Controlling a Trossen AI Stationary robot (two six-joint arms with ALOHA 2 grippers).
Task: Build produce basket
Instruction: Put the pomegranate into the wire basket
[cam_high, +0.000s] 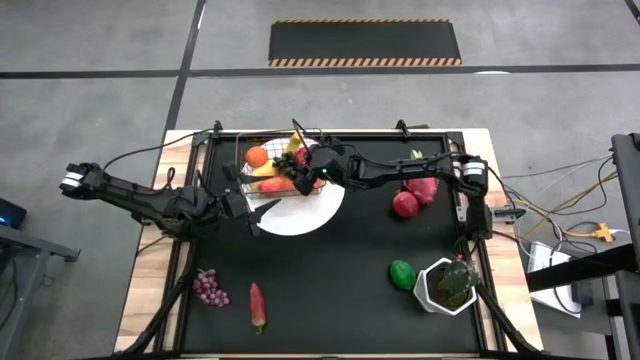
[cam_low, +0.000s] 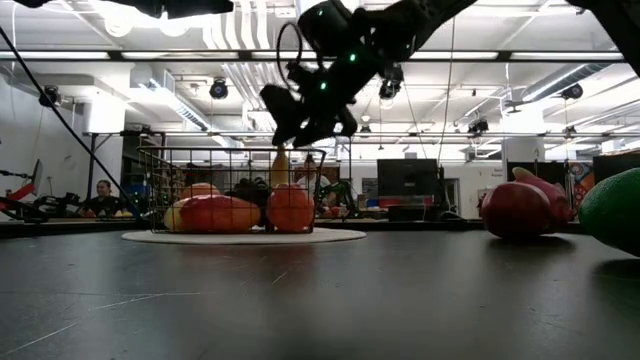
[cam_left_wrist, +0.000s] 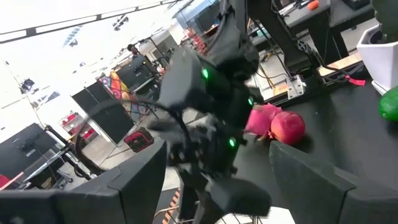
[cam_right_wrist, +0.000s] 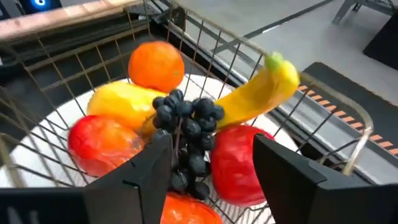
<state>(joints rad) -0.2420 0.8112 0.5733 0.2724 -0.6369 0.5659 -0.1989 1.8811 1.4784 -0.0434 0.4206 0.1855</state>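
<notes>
On the near part of the bench (cam_high: 330, 290), a loose bunch of purple grapes (cam_high: 209, 287) lies toward the left, with a red chilli (cam_high: 257, 305) just beside it. Toward the right, a green lime (cam_high: 402, 273) sits next to a green plant in a white pot (cam_high: 447, 286).

Further in, a red apple (cam_high: 404, 205) touches a pink dragon fruit (cam_high: 425, 188) on the right side; the low view shows the same pair resting on the dark surface.

In the middle stands the wire basket (cam_high: 300, 190), set on a round white plate (cam_high: 300, 217). It already holds an orange (cam_right_wrist: 156, 65), a yellow mango (cam_right_wrist: 121, 102), a banana (cam_right_wrist: 261, 93) leaning up against one wall, two red apples (cam_right_wrist: 233, 158), and a dark bunch of grapes (cam_right_wrist: 186, 134) on top of the pile.

The right claw (cam_high: 312, 168) hangs directly over the basket, its fingers (cam_right_wrist: 146, 171) spread wide to either side of the dark grapes and closed on nothing. In the low view it hovers above the basket rim.

The left claw (cam_high: 243, 200) waits at the basket's left side beside the plate, its fingers (cam_left_wrist: 124, 186) also wide apart and empty, pointing toward the right arm.
</notes>
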